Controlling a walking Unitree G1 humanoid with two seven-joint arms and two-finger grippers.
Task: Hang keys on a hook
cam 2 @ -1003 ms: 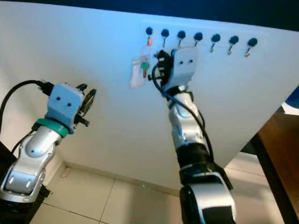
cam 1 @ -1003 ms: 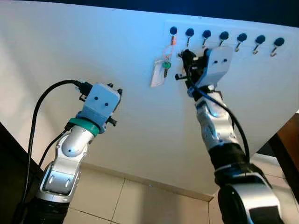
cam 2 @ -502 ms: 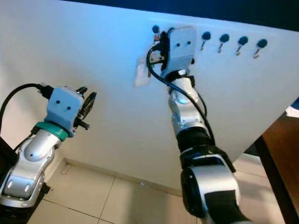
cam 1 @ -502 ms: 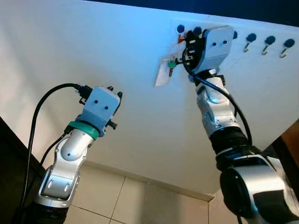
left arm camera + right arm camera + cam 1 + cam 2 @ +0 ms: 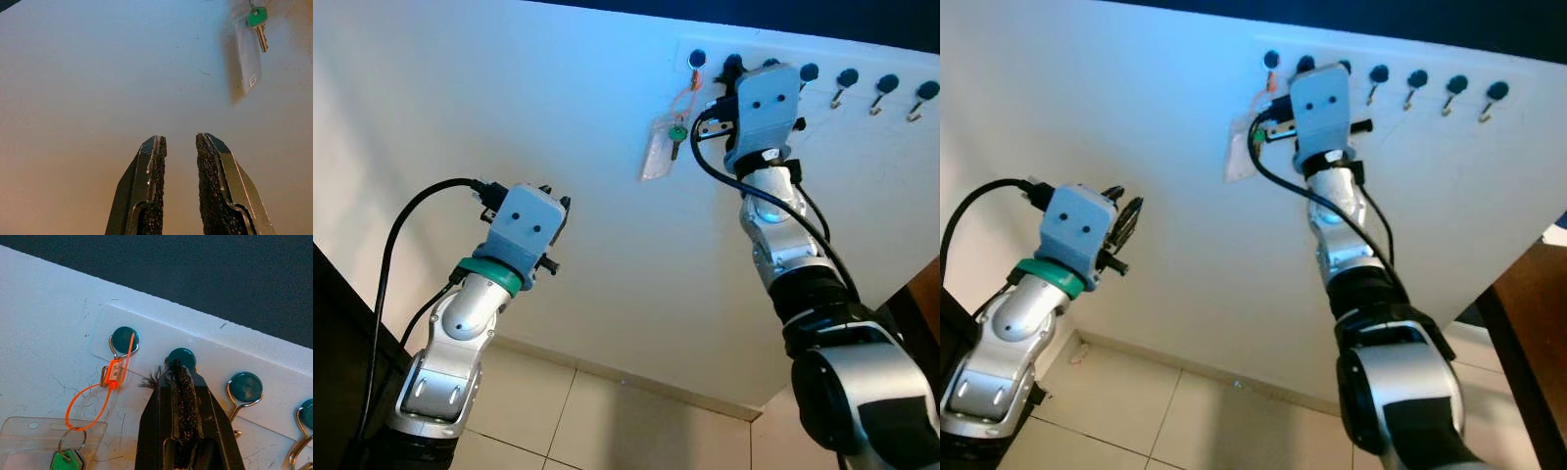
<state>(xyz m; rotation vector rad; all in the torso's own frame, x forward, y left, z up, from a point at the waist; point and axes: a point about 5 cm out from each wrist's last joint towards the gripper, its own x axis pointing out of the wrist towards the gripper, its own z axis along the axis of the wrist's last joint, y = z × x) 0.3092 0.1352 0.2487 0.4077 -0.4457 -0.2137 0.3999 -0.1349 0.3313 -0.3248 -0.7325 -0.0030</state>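
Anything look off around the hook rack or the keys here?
Nothing damaged. The keys hang by their orange loop from the end hook. Oddly, the shut right gripper sits against the neighbouring hook.

Right gripper (image 5: 181,377) has moved off the keys (image 5: 674,137) and now sits at the second hook (image 5: 181,358) of the rack, fingers pressed together and empty; a second ago it was lower, just beside the keys, then right at them. The keys with their orange loop (image 5: 100,389) and clear tag (image 5: 656,157) hang free from the first hook (image 5: 122,340).
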